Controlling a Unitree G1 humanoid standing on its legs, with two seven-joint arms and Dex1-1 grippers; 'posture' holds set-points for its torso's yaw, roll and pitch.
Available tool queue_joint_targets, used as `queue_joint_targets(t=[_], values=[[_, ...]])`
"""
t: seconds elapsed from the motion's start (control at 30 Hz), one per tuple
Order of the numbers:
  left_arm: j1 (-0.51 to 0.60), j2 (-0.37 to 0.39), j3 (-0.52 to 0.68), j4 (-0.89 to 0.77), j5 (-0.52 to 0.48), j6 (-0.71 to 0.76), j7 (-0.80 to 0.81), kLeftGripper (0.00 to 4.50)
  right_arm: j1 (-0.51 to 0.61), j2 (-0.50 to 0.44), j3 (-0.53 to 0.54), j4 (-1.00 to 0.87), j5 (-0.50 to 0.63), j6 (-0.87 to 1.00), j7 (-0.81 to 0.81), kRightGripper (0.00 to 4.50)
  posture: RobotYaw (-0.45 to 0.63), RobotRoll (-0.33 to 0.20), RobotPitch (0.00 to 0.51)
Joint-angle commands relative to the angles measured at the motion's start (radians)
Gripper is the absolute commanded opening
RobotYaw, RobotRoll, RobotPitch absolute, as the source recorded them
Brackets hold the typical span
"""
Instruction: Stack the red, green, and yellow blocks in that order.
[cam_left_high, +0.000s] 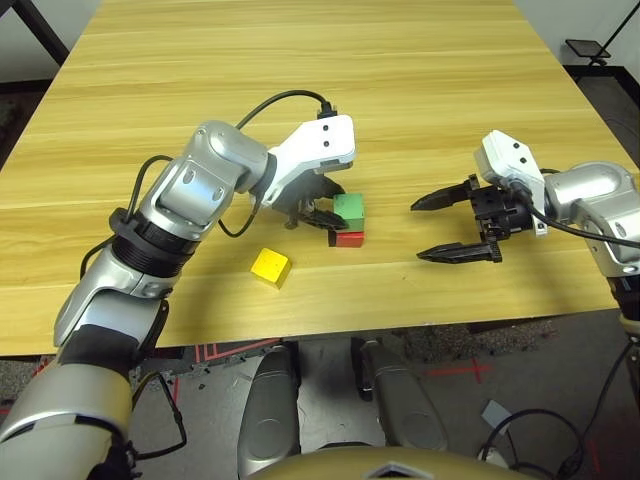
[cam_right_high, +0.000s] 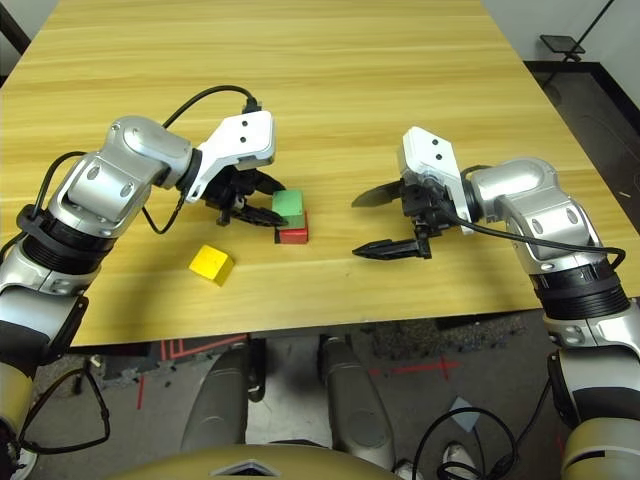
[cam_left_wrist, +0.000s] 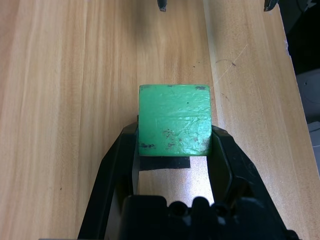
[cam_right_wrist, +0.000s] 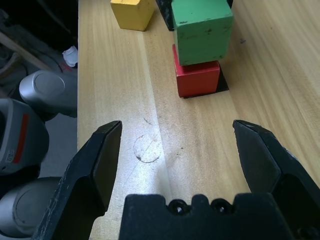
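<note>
Green block (cam_left_high: 349, 207) sits atop red block (cam_left_high: 350, 238) on tabletop (cam_left_high: 420, 110). Left claw (cam_left_high: 322, 208) clamped on green block. Yellow block (cam_left_high: 270, 267) lies apart nearer front edge. Right claw (cam_left_high: 442, 227) apart, empty.

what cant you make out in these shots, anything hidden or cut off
- Red block: in the left wrist view the green block covers it.
- Yellow block: right wrist view's edge cuts off its top.
- Left tool: whether it presses the green block or just flanks it.
- Black patch: mostly hidden under the stack.
</note>
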Motion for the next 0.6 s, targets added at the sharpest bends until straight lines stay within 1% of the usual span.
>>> queue_joint_targets(t=[0.03, 0.23, 0.27, 0.37, 0.43, 0.5, 0.6], values=[[0.005, -0.004, -0.027, -0.023, -0.013, 0.000, -0.011, 2.03, 0.002, -0.011, -0.012, -0.016, 0.006, 0.007, -0.006, 4.50, -0.16, -0.060, 0.256], [0.005, -0.006, -0.028, -0.023, -0.022, 0.006, -0.003, 4.18, -0.003, -0.009, -0.012, -0.008, 0.003, 0.003, -0.006, 4.50, -0.15, -0.059, 0.257], [0.004, -0.008, -0.028, -0.023, -0.024, 0.007, 0.000, 4.46, -0.004, -0.009, -0.012, -0.007, 0.003, 0.001, -0.006, 4.50, -0.15, -0.059, 0.257], [-0.006, -0.009, -0.006, -0.024, -0.038, 0.024, 0.013, 4.46, -0.006, -0.007, -0.011, -0.001, 0.003, -0.002, -0.003, 4.50, -0.14, -0.060, 0.254], [-0.013, 0.007, 0.027, -0.033, -0.054, 0.050, 0.022, 4.46, -0.010, -0.007, -0.009, 0.007, 0.003, -0.009, 0.005, 4.50, -0.14, -0.062, 0.251], [-0.011, 0.032, 0.062, -0.049, -0.067, 0.081, 0.034, 4.46, -0.014, -0.008, -0.009, 0.015, 0.004, -0.016, 0.014, 4.50, -0.13, -0.064, 0.248], [0.014, 0.099, 0.124, -0.095, -0.093, 0.150, 0.056, 4.46, -0.026, -0.008, -0.007, 0.027, 0.005, -0.023, 0.027, 4.50, -0.12, -0.067, 0.244]])
